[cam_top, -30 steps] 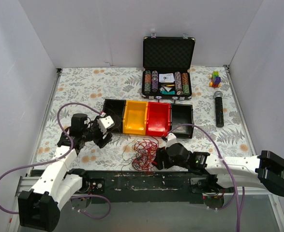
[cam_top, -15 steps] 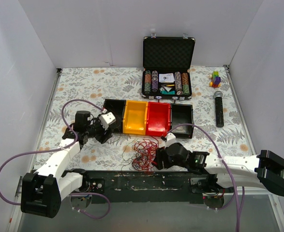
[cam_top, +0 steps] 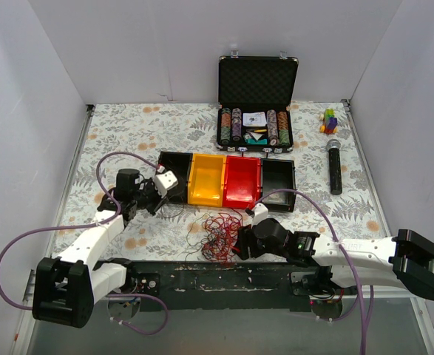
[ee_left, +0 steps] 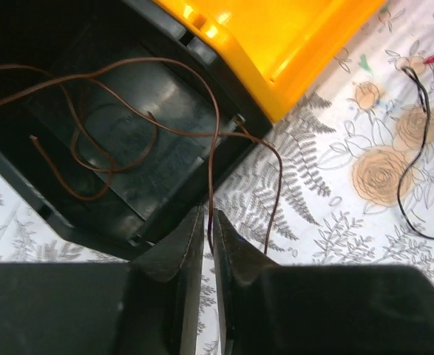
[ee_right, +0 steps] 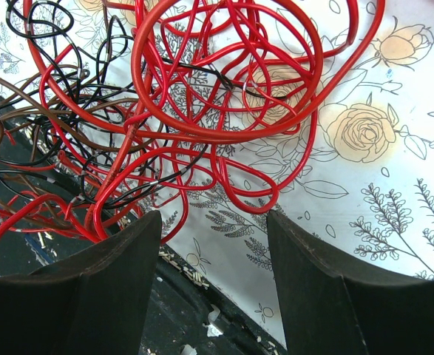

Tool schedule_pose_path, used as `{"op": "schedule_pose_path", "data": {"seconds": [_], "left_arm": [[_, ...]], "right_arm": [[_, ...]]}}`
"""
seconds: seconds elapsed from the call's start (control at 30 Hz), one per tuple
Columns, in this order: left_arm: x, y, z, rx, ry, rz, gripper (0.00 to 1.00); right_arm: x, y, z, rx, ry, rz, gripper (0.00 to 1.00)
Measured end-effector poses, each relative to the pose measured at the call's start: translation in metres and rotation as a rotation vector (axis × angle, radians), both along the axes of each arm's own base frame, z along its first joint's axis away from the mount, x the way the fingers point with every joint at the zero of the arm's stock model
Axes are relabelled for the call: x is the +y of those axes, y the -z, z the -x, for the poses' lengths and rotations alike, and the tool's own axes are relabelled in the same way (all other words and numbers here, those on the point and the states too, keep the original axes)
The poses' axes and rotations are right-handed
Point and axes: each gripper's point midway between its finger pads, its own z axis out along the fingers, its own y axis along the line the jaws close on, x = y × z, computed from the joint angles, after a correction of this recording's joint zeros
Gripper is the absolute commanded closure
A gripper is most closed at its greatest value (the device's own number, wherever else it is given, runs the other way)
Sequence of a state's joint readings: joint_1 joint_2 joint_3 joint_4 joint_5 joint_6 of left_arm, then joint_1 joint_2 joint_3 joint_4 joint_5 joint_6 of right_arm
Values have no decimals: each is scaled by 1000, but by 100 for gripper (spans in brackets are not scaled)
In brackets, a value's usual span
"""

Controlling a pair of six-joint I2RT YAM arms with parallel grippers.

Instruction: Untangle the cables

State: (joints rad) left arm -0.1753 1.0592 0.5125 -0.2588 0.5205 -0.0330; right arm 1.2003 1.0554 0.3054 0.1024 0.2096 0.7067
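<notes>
The cables [cam_top: 218, 235] lie in a loose nest of red, black and brown strands near the table's front edge; the right wrist view shows the nest [ee_right: 202, 96] close up. One brown cable [ee_left: 214, 133] runs from inside the left black bin [ee_left: 180, 163] out over its rim and down between the jaws of my left gripper [ee_left: 208, 222], which is shut on it. In the top view the left gripper [cam_top: 157, 202] sits just in front of that bin. My right gripper [cam_top: 240, 244] stands open at the nest's right side, its fingertips [ee_right: 139, 229] touching the red loops.
A row of bins stands behind the nest: black [cam_top: 174, 164], yellow [cam_top: 207, 180], red [cam_top: 242, 181], black [cam_top: 278, 176]. An open poker chip case [cam_top: 256, 126], a microphone [cam_top: 335, 166] and toy blocks [cam_top: 329, 120] are at the back right. A black rail [cam_top: 202, 275] borders the front edge.
My left gripper has moved back and right toward the left black bin, and its jaws have closed on the brown strand. The right arm and the nest have not moved.
</notes>
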Motion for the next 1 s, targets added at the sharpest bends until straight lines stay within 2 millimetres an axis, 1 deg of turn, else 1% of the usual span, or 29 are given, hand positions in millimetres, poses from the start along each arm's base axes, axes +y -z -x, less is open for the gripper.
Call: {"op": "schedule_pose_path", "data": {"seconds": [0.07, 0.13, 0.3, 0.37, 0.4, 0.47, 0.53, 0.6, 0.73, 0.8, 0.9, 1.0], "left_arm": [[0, -9, -7, -28, -4, 0, 94], [-1, -24, -17, -71, -6, 5, 96], [-8, -82, -49, -232, -13, 43, 98], [-9, -100, -58, -277, -16, 56, 97], [-10, -106, -60, -291, -16, 61, 94], [-12, -110, -62, -292, -8, 64, 78], [-14, -105, -60, -260, 27, 47, 64], [-14, -92, -51, -203, 58, 24, 60], [-9, -58, -25, -83, 97, -25, 55], [-5, -41, -8, -38, 111, -42, 55], [-1, -25, 12, 8, 123, -57, 55], [1, -15, 24, 38, 130, -65, 55]], "right_arm": [[0, 0, 0, 0, 0, 0, 32], [0, 0, 0, 1, -1, 1, 32], [1, 0, 0, 0, -3, 3, 32], [2, 0, 0, 1, -5, 4, 32], [2, 0, 0, 1, -5, 4, 32], [2, 0, 0, 1, -5, 4, 32], [2, 0, 0, 1, -5, 3, 32], [2, 0, 0, 1, -4, 2, 32], [2, 0, 0, 0, -4, 2, 32], [2, 0, 0, 1, -4, 2, 32], [2, 0, 0, 1, -4, 2, 32], [2, 0, 0, 1, -4, 3, 32]]}}
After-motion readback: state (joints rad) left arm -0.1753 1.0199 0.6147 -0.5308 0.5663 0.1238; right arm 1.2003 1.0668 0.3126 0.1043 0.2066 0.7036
